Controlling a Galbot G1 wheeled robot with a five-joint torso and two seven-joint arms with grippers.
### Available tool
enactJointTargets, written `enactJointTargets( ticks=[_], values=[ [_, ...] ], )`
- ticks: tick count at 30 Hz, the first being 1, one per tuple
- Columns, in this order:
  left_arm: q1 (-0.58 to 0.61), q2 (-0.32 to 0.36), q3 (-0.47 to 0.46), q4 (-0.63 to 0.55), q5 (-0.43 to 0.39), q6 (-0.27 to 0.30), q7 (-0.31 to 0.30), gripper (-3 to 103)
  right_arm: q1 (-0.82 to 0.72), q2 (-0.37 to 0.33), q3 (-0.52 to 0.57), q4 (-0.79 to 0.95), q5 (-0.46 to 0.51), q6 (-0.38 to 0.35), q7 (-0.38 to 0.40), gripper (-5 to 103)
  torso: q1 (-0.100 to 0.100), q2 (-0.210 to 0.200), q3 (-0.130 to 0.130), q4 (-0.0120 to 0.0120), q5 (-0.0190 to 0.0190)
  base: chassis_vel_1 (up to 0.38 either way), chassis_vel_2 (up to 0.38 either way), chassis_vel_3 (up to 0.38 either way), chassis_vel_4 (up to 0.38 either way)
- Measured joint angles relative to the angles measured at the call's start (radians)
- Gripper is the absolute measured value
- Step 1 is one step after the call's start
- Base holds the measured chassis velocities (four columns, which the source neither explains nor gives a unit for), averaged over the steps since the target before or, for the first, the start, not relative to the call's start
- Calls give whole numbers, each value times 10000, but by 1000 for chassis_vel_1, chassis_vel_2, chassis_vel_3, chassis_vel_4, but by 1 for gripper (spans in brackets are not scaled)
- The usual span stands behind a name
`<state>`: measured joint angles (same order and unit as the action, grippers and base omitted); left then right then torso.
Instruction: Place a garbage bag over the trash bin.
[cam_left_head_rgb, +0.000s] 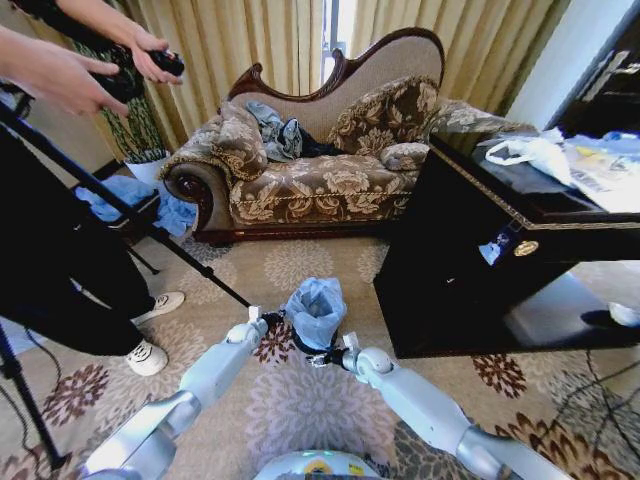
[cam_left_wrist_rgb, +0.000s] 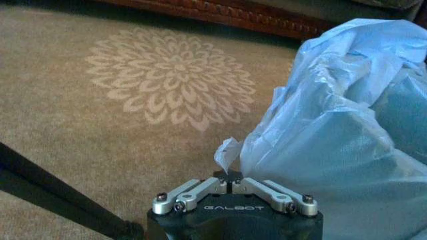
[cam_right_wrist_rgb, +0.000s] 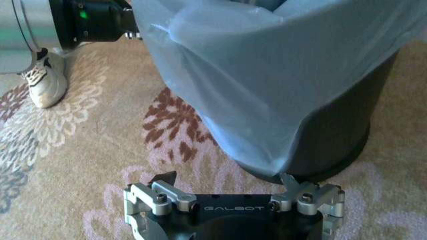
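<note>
Trash bin stands upright on the patterned carpet, garbage bag draped over its top and hanging down the side. Left gripper at the bag's left edge: jaws clenched together, a small tab of bag film sticking up right at the tips, looks pinched between them. Right gripper low by the bin's base on the right side: jaws spread apart, released, bag hem hanging just ahead of one fingertip, bin wall directly beyond the jaws, nothing held between them
</note>
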<state>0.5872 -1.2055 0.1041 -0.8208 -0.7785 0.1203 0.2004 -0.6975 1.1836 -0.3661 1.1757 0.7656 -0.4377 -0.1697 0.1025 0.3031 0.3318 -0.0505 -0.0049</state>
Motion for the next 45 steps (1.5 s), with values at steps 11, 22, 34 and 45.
enactJointTargets(
  ticks=[11, 22, 34, 45],
  values=[
    [196, 12, -225, -84, -826, 366, -180, 7, -344, -658, 278, 1036, 278, -116, 15, 100, 0, 0, 0, 1, -1, 0, 0, 0, 0],
    [677, 459, -448, -703, -1389, 613, -309, 44, -1190, -1473, 963, 2670, 655, -261, 75, 100, -1, 0, 0, -1, 0, 0, 0, 0, 0],
    [1608, 1316, -923, -1830, -1054, 557, -353, 88, -1736, -1915, 2174, 3505, 998, -266, 159, 100, -1, 0, -1, 4, 1, 0, 0, 0, 0],
    [1654, 964, -1203, -1294, -1819, 468, -215, 97, -2349, -2045, 3809, 3611, 1016, -174, 171, 100, -1, 0, 0, 1, 1, 0, 0, 0, 0]
  ],
)
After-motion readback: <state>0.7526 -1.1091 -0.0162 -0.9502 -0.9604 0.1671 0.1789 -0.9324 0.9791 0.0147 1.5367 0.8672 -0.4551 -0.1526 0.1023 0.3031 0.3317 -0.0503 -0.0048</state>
